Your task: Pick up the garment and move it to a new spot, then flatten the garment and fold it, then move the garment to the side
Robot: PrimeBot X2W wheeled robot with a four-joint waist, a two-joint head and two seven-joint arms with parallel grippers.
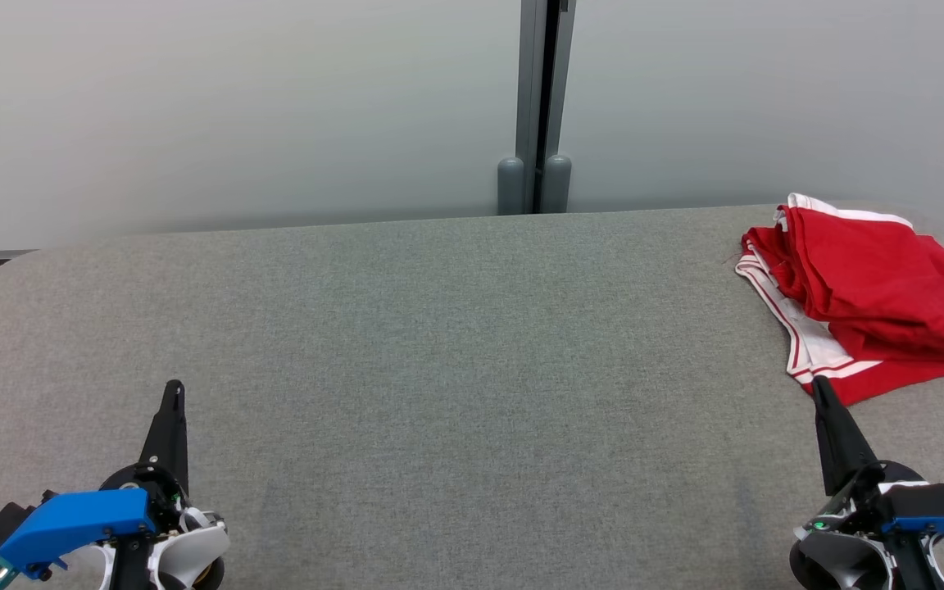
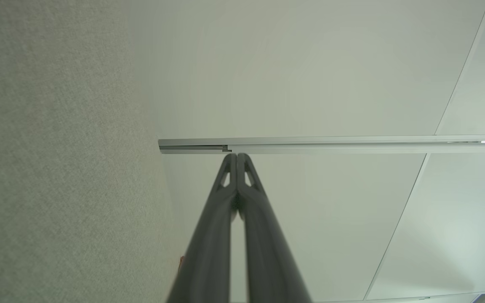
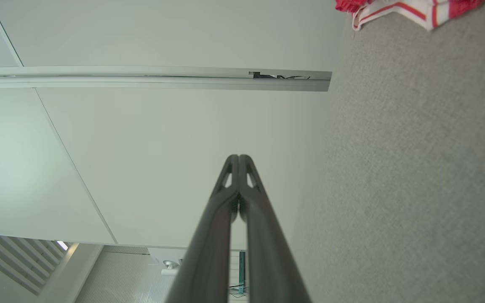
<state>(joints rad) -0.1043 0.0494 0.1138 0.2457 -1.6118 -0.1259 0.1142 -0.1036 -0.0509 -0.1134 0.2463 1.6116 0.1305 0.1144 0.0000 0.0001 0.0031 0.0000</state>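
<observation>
The garment (image 1: 869, 291) is red with white, red-striped trim and lies bunched in loose folds at the far right of the grey table (image 1: 456, 344); its trim edge (image 3: 411, 10) peeks into the top of the right wrist view. My right gripper (image 1: 818, 387) is shut and empty, its tip just in front of the garment's near edge, whether touching cannot be told. At the lower left my left gripper (image 1: 174, 388) is shut with nothing in it, far from the garment. Both pairs of fingers (image 2: 237, 156) (image 3: 239, 157) are pressed together in the wrist views.
The grey fabric-covered table has rounded far corners. Pale frosted wall panels stand behind it, with a dark vertical post (image 1: 539, 106) at the middle. The garment's right side runs past the picture's right edge.
</observation>
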